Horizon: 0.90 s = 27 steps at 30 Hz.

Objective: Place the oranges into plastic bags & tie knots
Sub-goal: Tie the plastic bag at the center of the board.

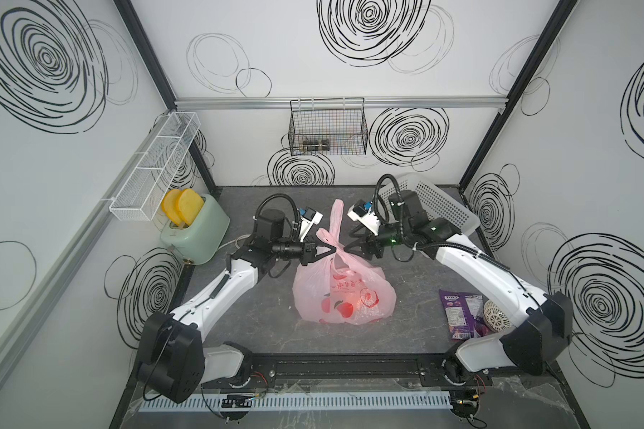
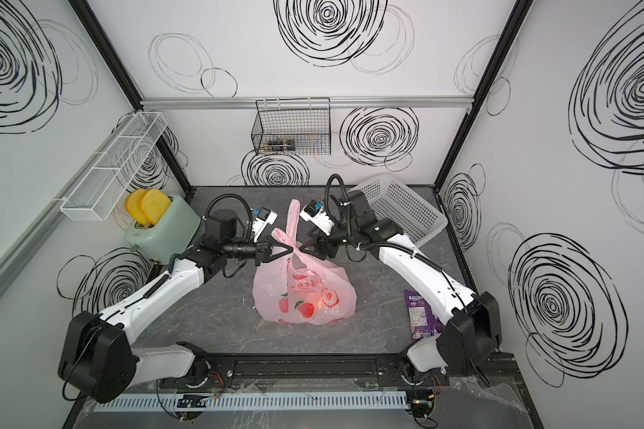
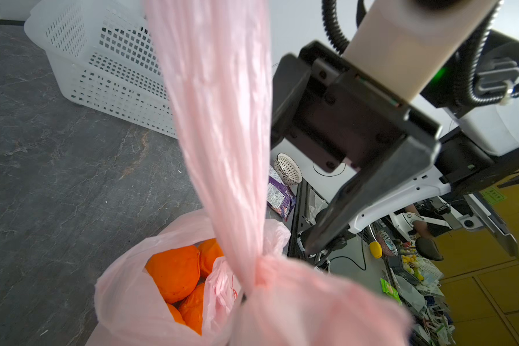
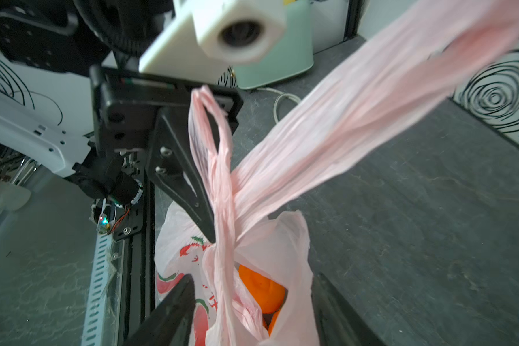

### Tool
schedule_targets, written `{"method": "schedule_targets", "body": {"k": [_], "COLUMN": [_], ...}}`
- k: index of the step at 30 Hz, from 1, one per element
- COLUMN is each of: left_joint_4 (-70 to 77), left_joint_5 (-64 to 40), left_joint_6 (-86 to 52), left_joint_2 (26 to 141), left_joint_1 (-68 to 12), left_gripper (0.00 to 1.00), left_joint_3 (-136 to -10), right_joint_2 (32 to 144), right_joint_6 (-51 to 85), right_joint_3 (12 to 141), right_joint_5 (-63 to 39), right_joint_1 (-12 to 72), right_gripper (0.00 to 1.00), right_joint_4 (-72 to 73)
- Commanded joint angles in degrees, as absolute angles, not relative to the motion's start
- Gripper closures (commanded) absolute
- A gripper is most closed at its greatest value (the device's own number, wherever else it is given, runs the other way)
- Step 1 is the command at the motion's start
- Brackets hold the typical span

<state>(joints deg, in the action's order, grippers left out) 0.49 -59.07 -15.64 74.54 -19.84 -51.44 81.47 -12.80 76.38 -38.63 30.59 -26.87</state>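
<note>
Left wrist view: bag handle (image 3: 222,119) blocks left gripper (image 1: 335,247), clamped on it; oranges (image 3: 174,272) partly covered; right gripper (image 4: 253,278) jaws wide.

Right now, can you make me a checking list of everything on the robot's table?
Surface: dark grey marbled tabletop.
Job's things: translucent pink plastic bag holding round orange fruits; twisted pink handles cross above.
Clutter: mint-green toaster with yellow toast slices, white perforated plastic basket, purple snack packet.
Grippers: left gripper shut on one handle; right gripper open.
Cables: black ribbed hoses on both arms; white toaster cord.
Surroundings: swirl-patterned white walls, black wire basket, white mesh shelf.
</note>
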Motion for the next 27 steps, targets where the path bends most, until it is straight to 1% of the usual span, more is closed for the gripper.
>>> {"method": "schedule_targets", "body": {"k": [1, 4, 7, 8, 13, 16, 18, 20, 22, 27], "left_joint_4": [2.7, 2.5, 2.2, 2.2, 1.7, 1.6, 1.6, 1.5, 1.5, 2.1], "left_joint_5": [-60.5, -60.7, -60.8, -60.9, -61.0, -61.1, -61.0, -61.0, -61.0, -60.9], "left_joint_6": [-14.5, -14.2, -14.0, -13.9, -13.4, -13.1, -13.0, -13.0, -13.0, -13.5], "left_joint_2": [73.2, 73.2, 73.2, 73.2, 73.4, 73.4, 73.5, 73.6, 73.7, 74.2], "left_joint_1": [-20.1, -20.1, -20.1, -20.1, -20.1, -20.1, -20.1, -20.1, -20.1, -19.4], "left_gripper": [1.0, 1.0, 1.0, 1.0, 1.0, 1.0, 1.0, 1.0, 1.0, 1.0], "left_joint_3": [-50.8, -50.8, -50.8, -50.8, -50.8, -50.7, -50.7, -50.8, -50.9, -51.4], "right_joint_2": [84.1, 87.8, 90.2, 91.1, 95.6, 97.0, 97.6, 98.1, 98.0, 94.2], "right_joint_6": [-7.6, -5.7, -4.0, -3.4, -2.5, -1.1, -0.6, -0.3, -0.3, 0.0], "right_joint_3": [80.6, 84.1, 85.9, 86.5, 91.6, 92.7, 93.5, 94.1, 94.7, 92.3], "right_joint_5": [-41.1, -46.0, -49.4, -49.7, -54.7, -55.7, -56.6, -57.2, -56.2, -53.9], "right_joint_1": [28.2, 27.0, 27.0, 27.0, 27.1, 27.0, 27.0, 27.0, 27.0, 26.4], "right_gripper": [0.32, 0.27, 0.16, 0.15, 0.14, 0.18, 0.27, 0.4, 0.58, 0.86], "right_joint_4": [-22.5, -20.7, -17.5, -16.7, -16.1, -14.6, -14.3, -14.6, -15.4, -15.5]}}
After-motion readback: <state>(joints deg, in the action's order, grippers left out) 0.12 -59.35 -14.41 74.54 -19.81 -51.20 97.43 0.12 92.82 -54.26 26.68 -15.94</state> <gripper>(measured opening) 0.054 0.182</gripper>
